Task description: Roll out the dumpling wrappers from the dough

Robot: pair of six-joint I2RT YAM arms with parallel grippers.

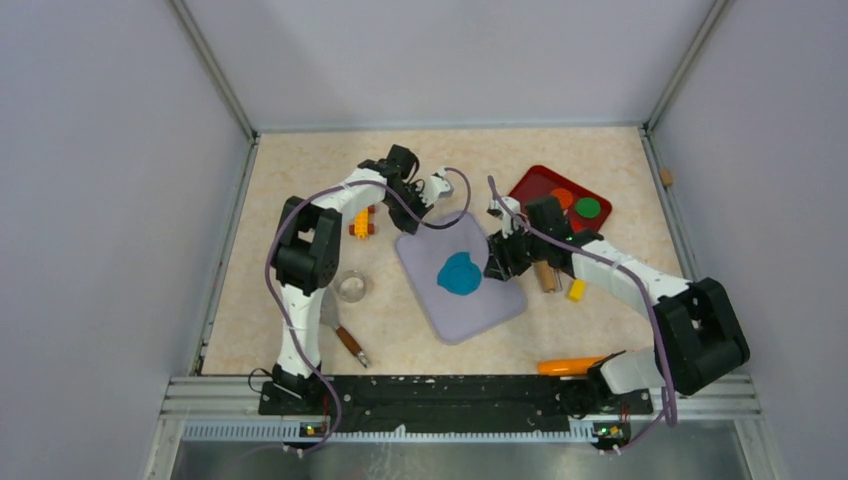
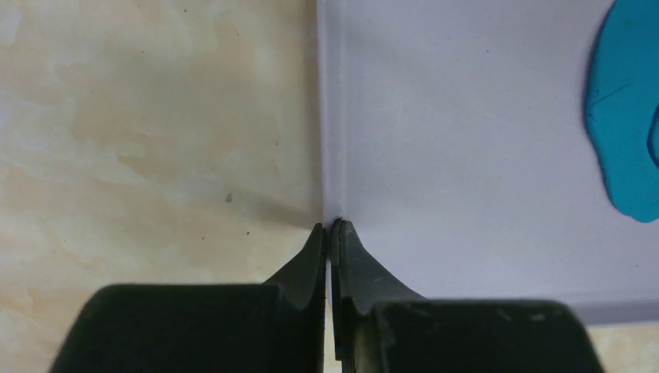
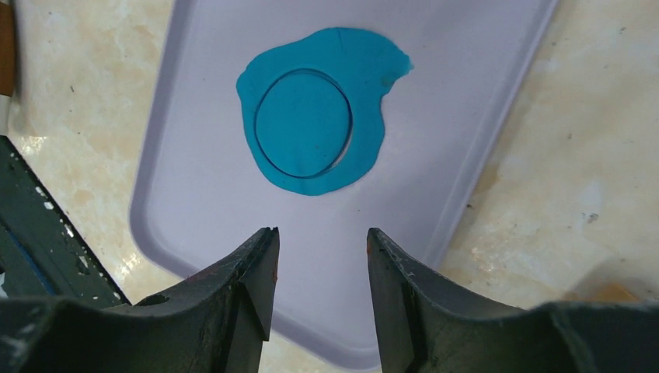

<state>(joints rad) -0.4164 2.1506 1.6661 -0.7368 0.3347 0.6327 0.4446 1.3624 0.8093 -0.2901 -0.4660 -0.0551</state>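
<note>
The left gripper is seen closed tight at the edge of the mat; the right gripper is held half open, empty, above the mat; the dough is laid on it.

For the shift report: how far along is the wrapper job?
Done: the dough lies flattened on the lavender mat, with one round disc cut into it. In hand: the mat's edge is held. The left end effector is shut at the mat's edge, and the right end effector hangs open and empty. Left: lifting that disc free, and probably cutting more.
</note>
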